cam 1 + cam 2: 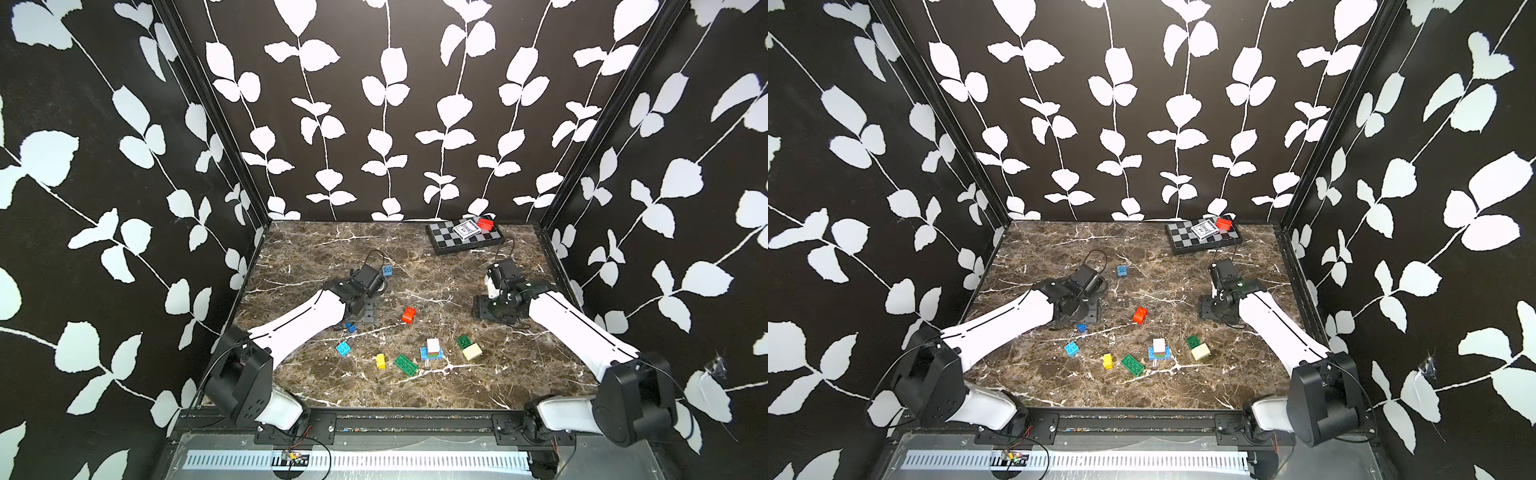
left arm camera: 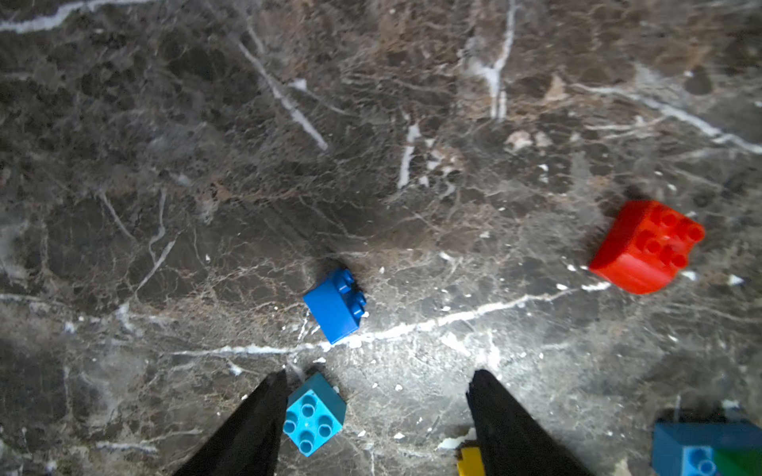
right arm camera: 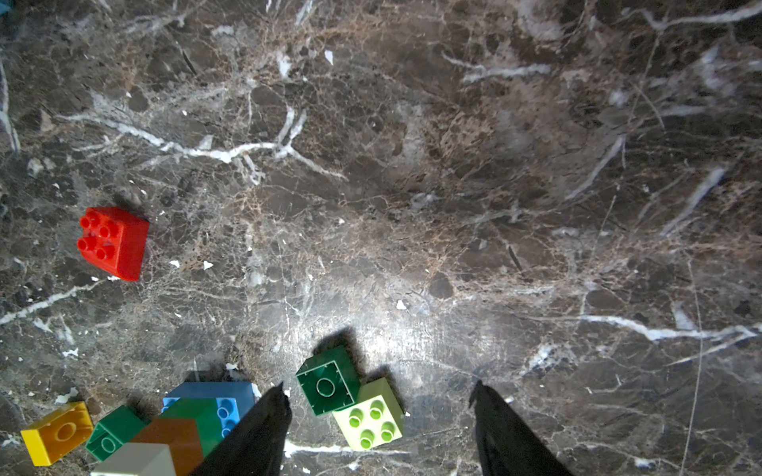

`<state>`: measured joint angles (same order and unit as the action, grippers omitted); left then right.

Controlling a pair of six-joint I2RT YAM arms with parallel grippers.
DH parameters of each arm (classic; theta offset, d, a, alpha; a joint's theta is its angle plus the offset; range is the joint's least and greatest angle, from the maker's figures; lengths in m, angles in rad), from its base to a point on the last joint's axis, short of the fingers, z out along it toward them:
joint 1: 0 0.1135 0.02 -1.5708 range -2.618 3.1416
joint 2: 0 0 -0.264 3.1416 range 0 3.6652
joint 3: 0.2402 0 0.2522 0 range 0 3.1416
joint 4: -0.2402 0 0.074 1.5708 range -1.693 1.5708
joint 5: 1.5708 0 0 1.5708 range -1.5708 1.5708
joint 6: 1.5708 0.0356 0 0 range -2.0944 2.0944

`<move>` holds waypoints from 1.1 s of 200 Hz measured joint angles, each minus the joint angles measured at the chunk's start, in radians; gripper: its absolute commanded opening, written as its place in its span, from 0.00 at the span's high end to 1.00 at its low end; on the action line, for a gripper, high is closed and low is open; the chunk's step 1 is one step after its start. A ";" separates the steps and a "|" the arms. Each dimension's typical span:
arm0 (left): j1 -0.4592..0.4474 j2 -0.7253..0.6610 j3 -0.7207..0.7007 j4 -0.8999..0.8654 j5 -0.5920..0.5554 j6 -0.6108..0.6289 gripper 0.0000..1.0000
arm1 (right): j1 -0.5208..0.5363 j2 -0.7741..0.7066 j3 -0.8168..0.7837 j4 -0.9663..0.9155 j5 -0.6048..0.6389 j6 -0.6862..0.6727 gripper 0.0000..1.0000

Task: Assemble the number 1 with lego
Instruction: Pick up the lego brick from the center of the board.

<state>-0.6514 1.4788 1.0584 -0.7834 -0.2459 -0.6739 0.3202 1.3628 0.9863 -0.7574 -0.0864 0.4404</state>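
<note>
Lego stack [image 1: 432, 351], white on top, blue at base, standing front-centre on table [image 1: 415, 257]; loose bricks [image 1: 409, 314] lying scattered around it. Left tool [image 2: 377, 379] hanging spread, empty, light blue brick [image 2: 315, 412] showing beside one finger in left wrist view. Right tool [image 3: 377, 389] hanging spread, empty, overturned dark green brick [image 3: 328, 385] ahead. Judging: you are choosing next brick; next move is calling for lowering, centring jaws, pinching squarely.
</note>
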 measured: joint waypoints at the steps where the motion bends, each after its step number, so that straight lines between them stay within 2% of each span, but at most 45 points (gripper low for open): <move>1: 0.002 0.003 0.000 0.000 0.000 -0.003 0.29 | 0.000 0.001 0.000 0.000 0.000 0.000 0.30; 48: 0.064 0.102 -0.003 0.001 0.035 -0.090 0.37 | 0.000 0.026 0.000 0.011 -0.019 -0.011 0.30; 127: 0.144 0.179 -0.047 0.109 0.136 -0.140 0.54 | 0.000 -0.009 0.000 0.012 -0.023 -0.010 0.32; 177: 0.170 0.185 -0.091 0.166 0.175 -0.149 0.73 | 0.000 -0.016 0.000 0.011 -0.029 -0.010 0.33; 220: 0.183 0.152 -0.127 0.192 0.196 -0.133 0.79 | 0.000 -0.016 0.012 0.005 -0.037 -0.029 0.35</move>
<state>-0.4679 1.6306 0.9318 -0.5919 -0.0502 -0.8066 0.3199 1.3468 0.9981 -0.7528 -0.1238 0.4114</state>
